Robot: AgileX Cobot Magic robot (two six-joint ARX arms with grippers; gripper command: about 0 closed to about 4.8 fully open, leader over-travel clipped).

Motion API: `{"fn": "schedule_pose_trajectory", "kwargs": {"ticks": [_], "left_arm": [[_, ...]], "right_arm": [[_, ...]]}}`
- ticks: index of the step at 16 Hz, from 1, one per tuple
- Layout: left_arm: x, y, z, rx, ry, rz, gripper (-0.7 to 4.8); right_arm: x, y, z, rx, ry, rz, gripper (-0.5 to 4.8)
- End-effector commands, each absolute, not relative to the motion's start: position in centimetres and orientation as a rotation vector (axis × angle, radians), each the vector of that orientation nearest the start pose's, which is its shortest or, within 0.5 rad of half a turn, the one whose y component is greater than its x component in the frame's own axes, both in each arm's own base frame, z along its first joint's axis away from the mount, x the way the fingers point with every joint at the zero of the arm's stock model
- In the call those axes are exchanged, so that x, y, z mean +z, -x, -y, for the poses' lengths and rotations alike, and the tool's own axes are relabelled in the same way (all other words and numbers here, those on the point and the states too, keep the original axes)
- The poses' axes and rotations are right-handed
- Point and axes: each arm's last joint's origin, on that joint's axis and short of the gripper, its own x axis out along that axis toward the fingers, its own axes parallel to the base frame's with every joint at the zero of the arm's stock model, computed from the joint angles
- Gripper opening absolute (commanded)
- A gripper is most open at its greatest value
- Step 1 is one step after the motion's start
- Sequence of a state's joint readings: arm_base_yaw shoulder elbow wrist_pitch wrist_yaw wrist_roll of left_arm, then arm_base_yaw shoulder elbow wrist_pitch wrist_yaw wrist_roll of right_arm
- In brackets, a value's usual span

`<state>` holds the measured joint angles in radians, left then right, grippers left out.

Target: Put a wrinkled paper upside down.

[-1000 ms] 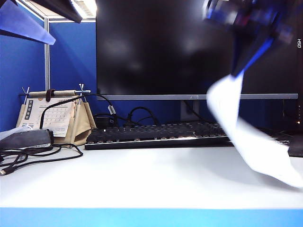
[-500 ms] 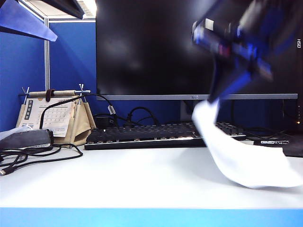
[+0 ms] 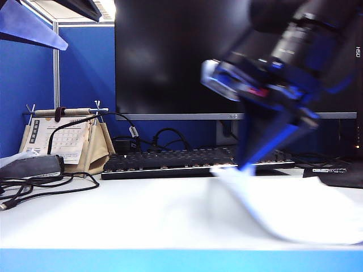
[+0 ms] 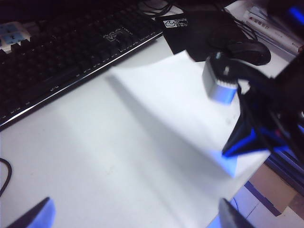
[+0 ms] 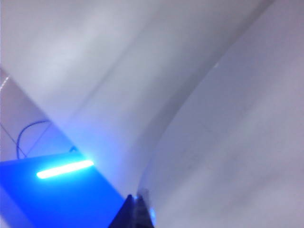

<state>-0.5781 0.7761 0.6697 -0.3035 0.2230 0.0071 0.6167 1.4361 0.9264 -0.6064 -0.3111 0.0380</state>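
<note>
The right gripper (image 3: 245,165) pinches one edge of the wrinkled paper (image 3: 289,212), low above the desk (image 3: 142,215); the sheet trails rightward, seemingly curled. The left gripper (image 4: 133,216) hovers apart, open.

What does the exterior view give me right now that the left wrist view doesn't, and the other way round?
Only the exterior view shows the monitor, the desk calendar and the tangle of black cables at the table's left.

Only the left wrist view shows the mouse on its black pad, and the left gripper open above bare table, holding nothing.

Both show the keyboard, the white table, and the right gripper shut on an edge of the wrinkled paper, which curves down onto the table.
</note>
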Motion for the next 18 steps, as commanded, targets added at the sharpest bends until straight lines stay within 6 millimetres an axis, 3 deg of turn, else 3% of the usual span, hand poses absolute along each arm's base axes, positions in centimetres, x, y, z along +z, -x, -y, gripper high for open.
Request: {"fn": "schedule_pose_trajectory", "kwargs": {"ticks": [1,8,10,11,14,18], "left_arm": [[28.6,-13.9,9.8,-0.787,-0.063,-0.403,4.67],[28.2,-13.6,9.8,-0.813,-0.024,-0.471,4.67],[28.4,-13.4,9.7,-0.831,0.033,-0.483,4.67],[28.8,-13.1,9.5,-0.819,0.035,-0.452,4.67],[30.1,-12.2,8.5,-0.719,0.014,-0.324,4.67],[32.0,-9.0,5.7,-0.544,0.041,-0.132,4.66]], "right_arm": [[21.8,-21.1,-17.7,0.845,0.121,-1.092,-0.05],[21.6,-21.5,-17.7,0.839,0.112,-1.088,0.01],[21.6,-21.5,-17.7,0.839,0.112,-1.088,0.42],[21.6,-21.5,-17.7,0.839,0.112,-1.089,0.97],[21.6,-21.5,-17.7,0.833,0.103,-1.093,1.85],[23.3,-21.1,-17.4,0.843,0.077,-1.004,2.03]]}}
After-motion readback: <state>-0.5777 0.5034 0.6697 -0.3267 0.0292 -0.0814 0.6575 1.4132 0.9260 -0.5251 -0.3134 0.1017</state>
